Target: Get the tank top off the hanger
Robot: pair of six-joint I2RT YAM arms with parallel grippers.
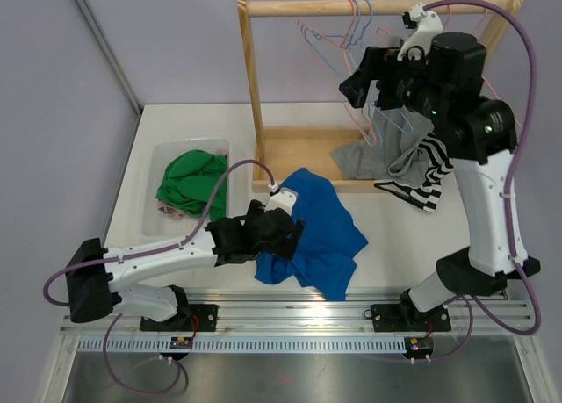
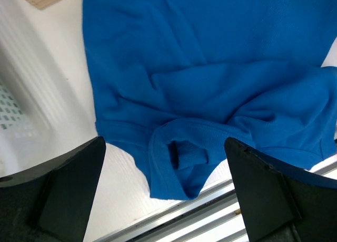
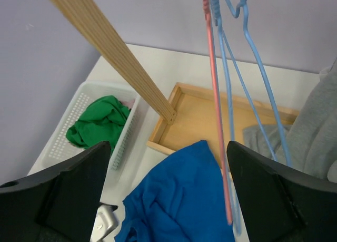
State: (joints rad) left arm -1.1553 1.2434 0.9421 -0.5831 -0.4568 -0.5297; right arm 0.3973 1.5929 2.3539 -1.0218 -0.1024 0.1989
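**A:** Start at the left. What's there?

**B:** A white basket point(image 1: 149, 201) at the table's left side, with a green garment point(image 1: 189, 182) bunched in it. Just right of that, the left gripper point(image 2: 164, 144) sits low over the blue tank top point(image 1: 320, 232). Its fingers are spread wide with nothing pinched. The cloth lies under the gap.

**A:** So where is the top?

**B:** Heaped on the table point(image 1: 395, 236) in front of the wooden rack point(image 1: 255, 96), and on no hanger that I can see. I take the blue piece for the tank top because of its hemmed opening, but I'm not certain.

**A:** How will it handle?

**B:** My guess is a light, soft knit with no stiffness. It should fold and trail rather than move as one piece, and it isn't fragile. The best hold is probably the doubled hem at the near edge, or a strap. A thick fold gives the fingers something to bite, whereas a flat single layer may slip out.

**A:** Further right?

**B:** A pink hanger point(image 3: 213, 94) and a blue hanger point(image 3: 258, 78) hang from the rod, bare where I can see them. The right gripper point(image 3: 168, 147) is raised beside them, fingers apart, holding nothing. Beyond it, a gray garment point(image 1: 373, 161) and a striped garment point(image 1: 426, 179) are slumped on the rack's base. I can't tell whether either is on a hanger.

**A:** Surface and room?

**B:** The tabletop is smooth and white, so cloth should drag easily. There's open table to the right of the blue heap. A metal rail point(image 1: 299, 306) runs along the near edge, close to the hem, and could snag it. The walls are plain lilac.
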